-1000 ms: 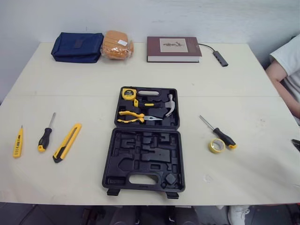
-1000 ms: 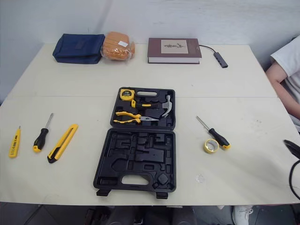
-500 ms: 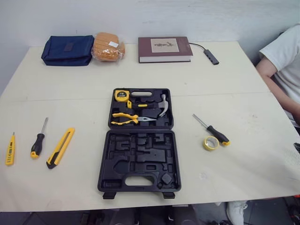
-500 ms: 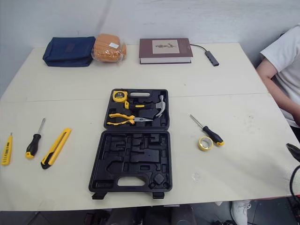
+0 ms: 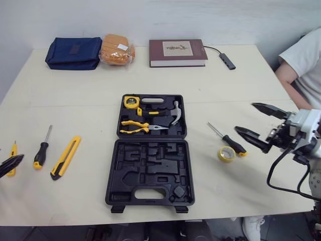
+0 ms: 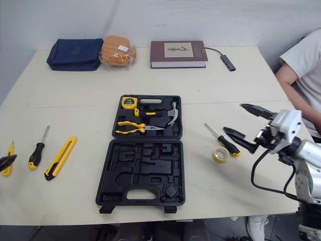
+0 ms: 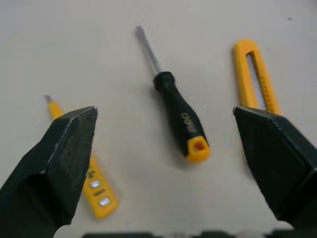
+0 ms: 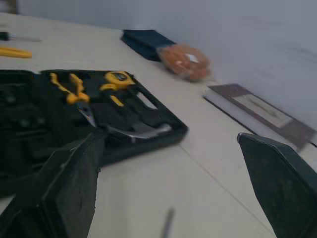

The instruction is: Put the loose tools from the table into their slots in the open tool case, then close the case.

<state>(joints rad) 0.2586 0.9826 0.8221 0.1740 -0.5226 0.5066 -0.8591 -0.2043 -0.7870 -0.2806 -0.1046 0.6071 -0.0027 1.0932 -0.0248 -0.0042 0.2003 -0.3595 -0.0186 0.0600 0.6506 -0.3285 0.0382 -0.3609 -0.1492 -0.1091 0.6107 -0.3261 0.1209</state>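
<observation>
**Step in hand.** I judge this to be the first pickup, not yet made. The tool case (image 5: 150, 150) lies open at the centre of the frame on the tabletop (image 5: 235, 80). Its upper half holds a tape measure (image 5: 131, 102), pliers (image 5: 138, 125) and a hammer (image 5: 173, 113).

**Loose tools.** Five remain out:
- At the left edge of the frame are a yellow tester (image 7: 96, 191), a black screwdriver (image 5: 40, 153) and a yellow knife (image 5: 65, 157).
- Right of the case are a second screwdriver (image 5: 229, 141) and a tape roll (image 5: 225, 153) just beside it.

**Pincers.** Your left pincer (image 7: 163, 113) stands wide and empty, with the black screwdriver lying between its fingers in the wrist view. Your right pincer (image 5: 245, 117) is likewise wide and empty, just right of the second screwdriver.

**Next move.** You need to descend onto a handle, close on it, then find its matching slot.

**Writing.** The black screwdriver's handle bears a short mark, possibly "deli". The book (image 5: 177, 51) has a cover label I cannot read.
</observation>
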